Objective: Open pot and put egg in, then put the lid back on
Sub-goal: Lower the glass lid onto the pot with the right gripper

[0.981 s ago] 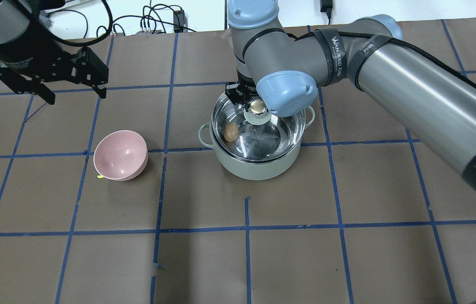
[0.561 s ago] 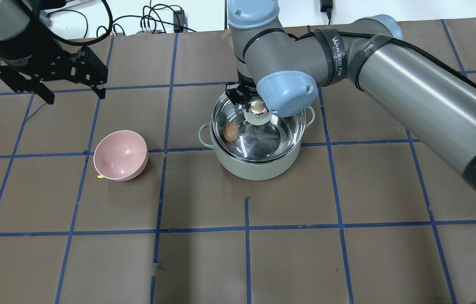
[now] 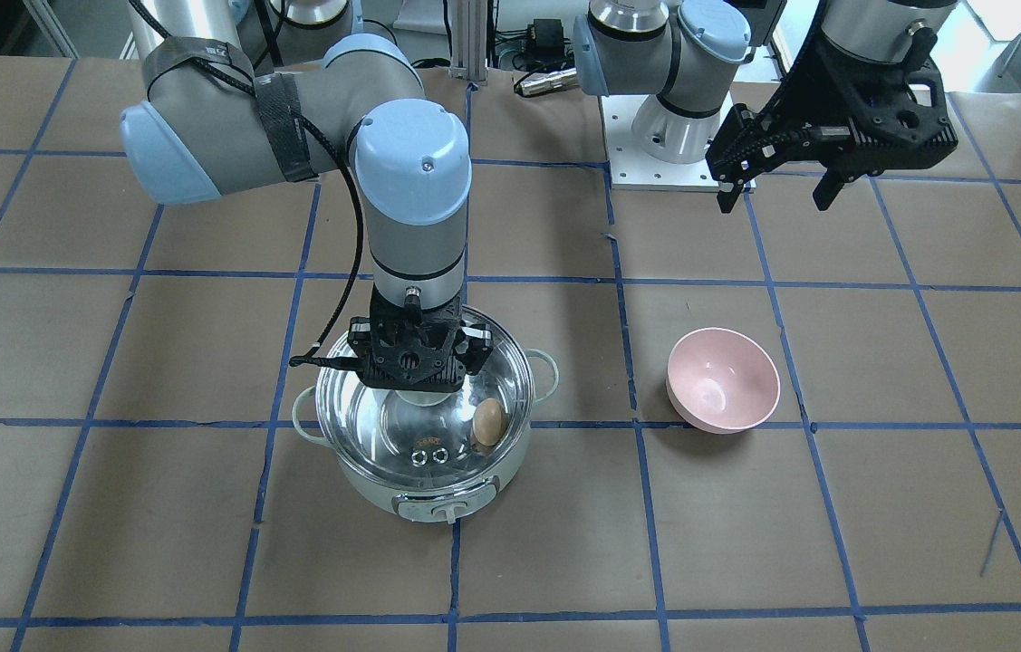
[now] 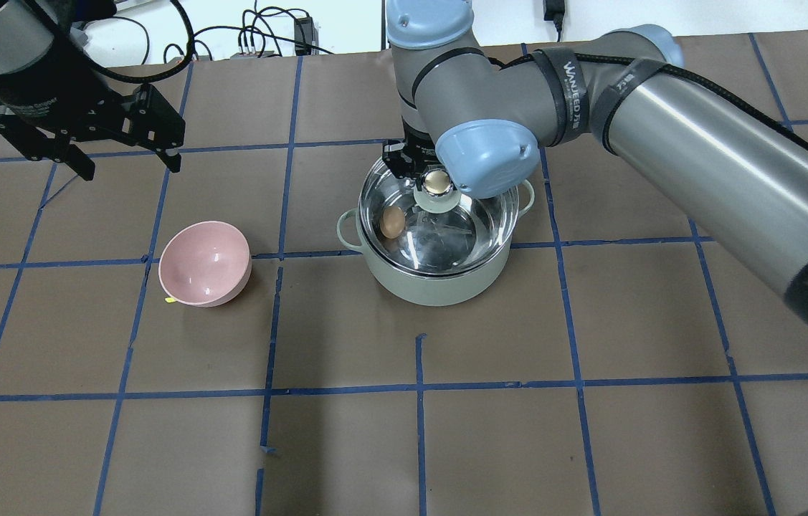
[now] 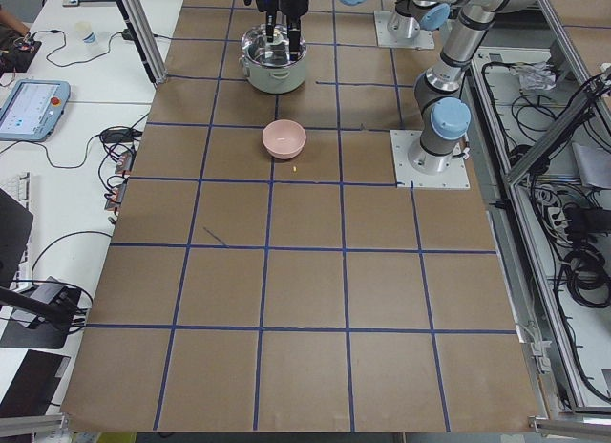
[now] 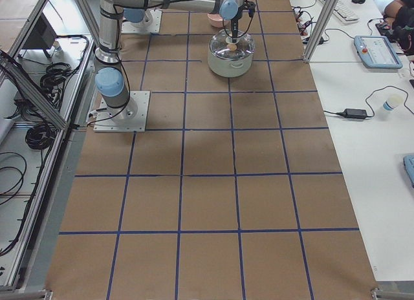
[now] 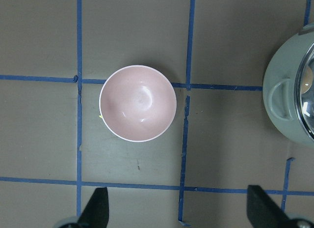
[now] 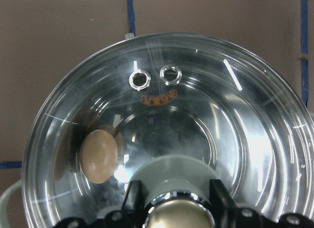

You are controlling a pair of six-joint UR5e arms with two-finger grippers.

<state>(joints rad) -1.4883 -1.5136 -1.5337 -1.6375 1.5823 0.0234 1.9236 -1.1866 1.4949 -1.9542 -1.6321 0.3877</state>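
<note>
The mint-green pot [image 4: 439, 285] stands mid-table, also in the front view [image 3: 424, 505]. The brown egg [image 4: 392, 222] lies inside it by the wall, seen through the glass [image 8: 99, 156] [image 3: 487, 422]. The clear glass lid [image 8: 235, 115] covers the pot's mouth [image 3: 356, 426]. I cannot tell if it is fully seated. My right gripper [image 8: 176, 198] [image 3: 422, 389] is shut on the lid's knob [image 4: 436, 183], fingers on both sides. My left gripper [image 4: 130, 166] [image 3: 775, 201] [image 7: 179, 211] is open and empty, high over the table's far left.
An empty pink bowl [image 4: 204, 261] [image 7: 138, 103] sits left of the pot, about a hand's width away. The brown paper table top [image 4: 418, 430] carries a blue tape grid. Cables lie along the back edge [image 4: 260, 36].
My left gripper has stayed in place. My right gripper, the lid, the pot and the egg have not visibly moved.
</note>
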